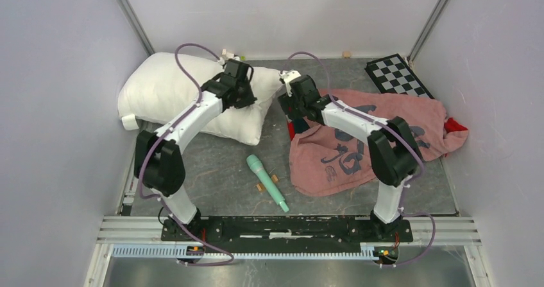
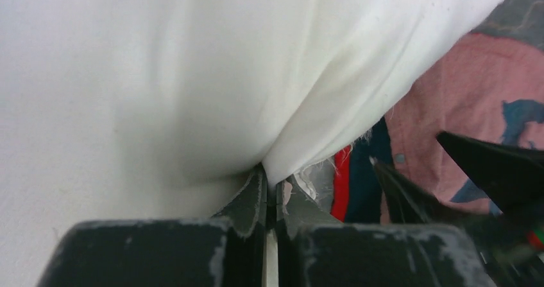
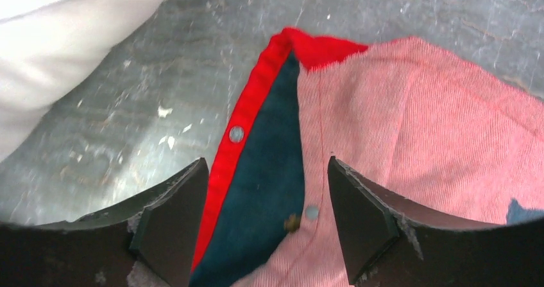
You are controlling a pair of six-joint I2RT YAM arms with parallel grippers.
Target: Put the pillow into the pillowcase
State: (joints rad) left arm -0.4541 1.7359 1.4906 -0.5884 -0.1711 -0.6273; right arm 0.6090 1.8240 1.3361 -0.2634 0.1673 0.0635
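Pinching a fold of the pillow (image 1: 173, 94) near its right-hand corner, my left gripper (image 2: 271, 185) has its fingers pressed together with white cloth squeezed between the tips, just left of centre near the top of the overhead view. My right gripper (image 3: 266, 171) hangs over the pillowcase (image 1: 372, 133) with its fingers wide apart and holding nothing. They straddle the mouth edge, where a bright red hem (image 3: 247, 107) and dark blue cloth (image 3: 269, 158) show beside a metal snap (image 3: 236, 133). As I judge it, the job is barely begun: the pillow lies wholly outside the case, on the grey table (image 1: 218, 165) in the upper left. The case lies flat to the right of centre, near the pillow, with a strip of bare table between them. What is done is one hold on the pillow. What is left is to take the hem, open the mouth, feed the pillow in and draw the cloth over it. The pillow's long axis runs left to right across the overhead frame, its held corner pointing right toward the case. The pillowcase, faded pink side up with dark brush marks, stretches from its mouth at centre out toward the right edge, so the mouth faces left at the pillow. A teal microphone (image 1: 267, 182) lies below both.
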